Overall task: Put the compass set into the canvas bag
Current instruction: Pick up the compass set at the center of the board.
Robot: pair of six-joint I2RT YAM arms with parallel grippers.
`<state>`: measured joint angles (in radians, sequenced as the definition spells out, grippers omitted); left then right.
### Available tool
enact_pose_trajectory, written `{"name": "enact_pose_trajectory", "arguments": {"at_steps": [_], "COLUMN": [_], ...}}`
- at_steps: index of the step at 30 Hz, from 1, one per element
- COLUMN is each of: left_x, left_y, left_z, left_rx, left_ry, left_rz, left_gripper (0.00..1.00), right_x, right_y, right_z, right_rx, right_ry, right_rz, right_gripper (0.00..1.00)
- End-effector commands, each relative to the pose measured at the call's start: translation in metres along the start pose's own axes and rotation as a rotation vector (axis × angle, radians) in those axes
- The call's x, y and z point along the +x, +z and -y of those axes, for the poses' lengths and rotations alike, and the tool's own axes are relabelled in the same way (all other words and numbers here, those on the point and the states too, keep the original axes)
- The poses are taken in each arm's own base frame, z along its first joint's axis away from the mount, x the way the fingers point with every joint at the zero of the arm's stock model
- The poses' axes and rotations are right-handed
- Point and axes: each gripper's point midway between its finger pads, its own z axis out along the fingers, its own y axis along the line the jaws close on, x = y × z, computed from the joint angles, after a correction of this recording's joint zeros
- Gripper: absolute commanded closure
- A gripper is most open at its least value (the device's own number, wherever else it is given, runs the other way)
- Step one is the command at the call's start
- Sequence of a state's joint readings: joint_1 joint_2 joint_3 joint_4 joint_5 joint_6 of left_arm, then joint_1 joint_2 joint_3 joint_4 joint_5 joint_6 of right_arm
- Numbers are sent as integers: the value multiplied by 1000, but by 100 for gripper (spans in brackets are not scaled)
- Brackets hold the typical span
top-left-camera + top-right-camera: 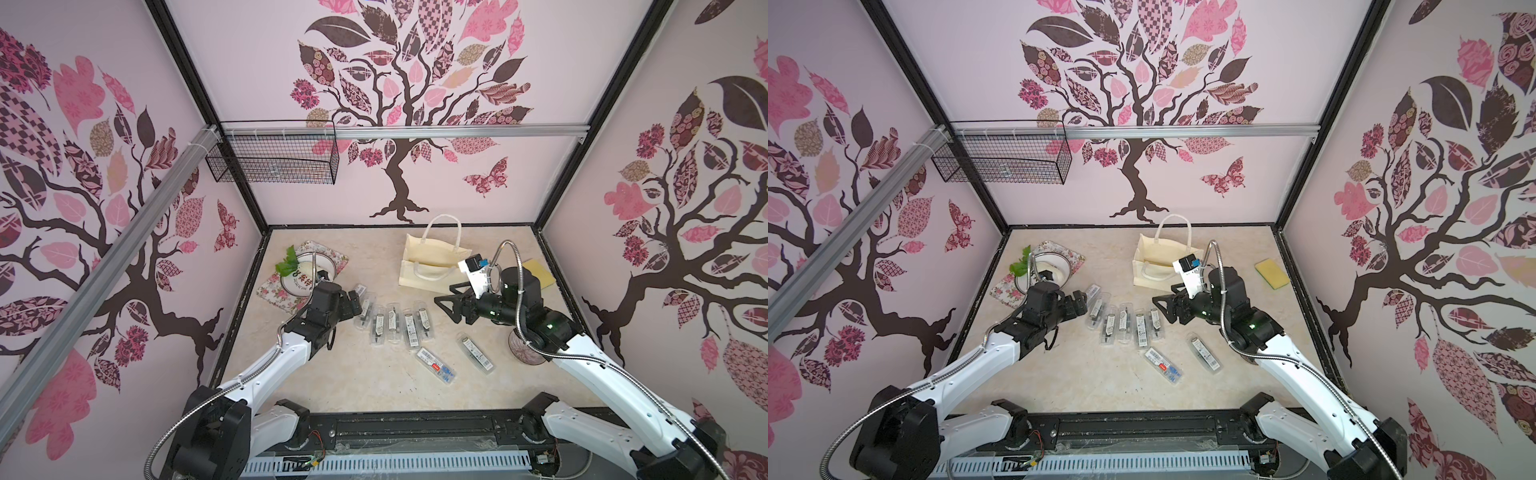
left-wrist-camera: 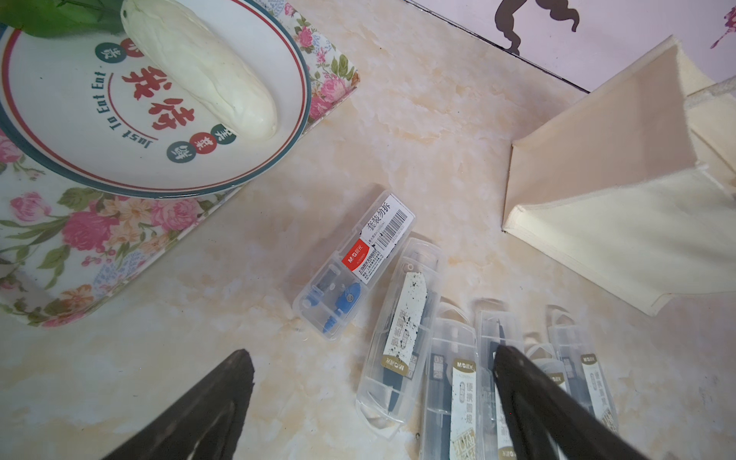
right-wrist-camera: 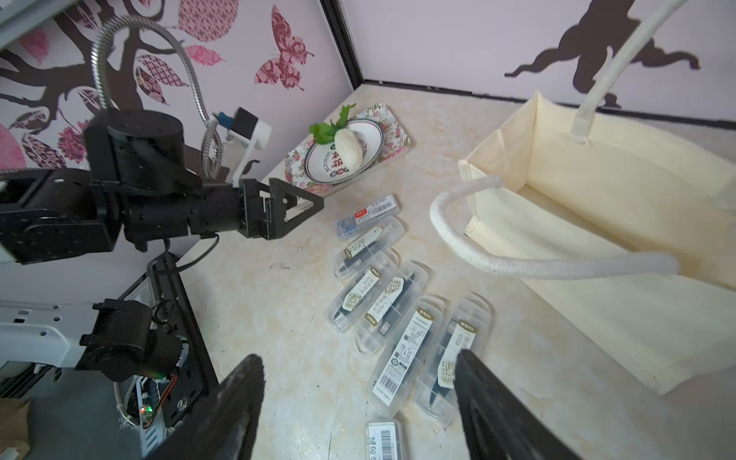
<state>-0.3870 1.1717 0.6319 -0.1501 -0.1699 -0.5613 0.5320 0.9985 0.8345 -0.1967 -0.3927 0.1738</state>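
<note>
Several clear compass set cases (image 1: 392,322) (image 1: 1124,321) lie side by side on the marble table's middle. Two more cases (image 1: 476,353) rest apart, nearer the front right. The cream canvas bag (image 1: 432,262) (image 1: 1158,262) stands open behind them; its inside (image 3: 597,207) looks empty. My left gripper (image 1: 353,303) (image 2: 372,354) is open and low over the row's left end, holding nothing. My right gripper (image 1: 446,297) (image 3: 358,356) is open above the row's right end, just in front of the bag, with nothing between its fingers.
A plate (image 1: 297,282) with a white vegetable sits on a floral tray (image 2: 79,239) at the back left. A yellow sponge (image 1: 1271,273) lies at the back right. A patterned bowl (image 1: 524,351) sits under my right arm. A wire basket (image 1: 270,162) hangs on the wall.
</note>
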Motion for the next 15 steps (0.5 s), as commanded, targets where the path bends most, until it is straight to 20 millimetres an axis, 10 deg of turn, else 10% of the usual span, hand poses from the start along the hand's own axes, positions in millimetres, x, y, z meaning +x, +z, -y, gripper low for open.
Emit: {"name": "enact_pose_trajectory", "arguments": {"at_steps": [1, 8, 15], "left_x": [-13, -10, -8], "left_y": [-2, 0, 0], "left_z": [11, 11, 12], "left_rx": [35, 40, 51], "left_ry": [-14, -19, -24], "left_rz": [32, 26, 19], "left_gripper": [3, 3, 3], "right_x": [35, 89, 117], "right_y": [18, 54, 90], "right_z": [22, 69, 74], "right_rx": [76, 250, 305], "right_ry": [66, 134, 101], "right_rz": [-97, -228, -326], "right_gripper": [24, 34, 38]}}
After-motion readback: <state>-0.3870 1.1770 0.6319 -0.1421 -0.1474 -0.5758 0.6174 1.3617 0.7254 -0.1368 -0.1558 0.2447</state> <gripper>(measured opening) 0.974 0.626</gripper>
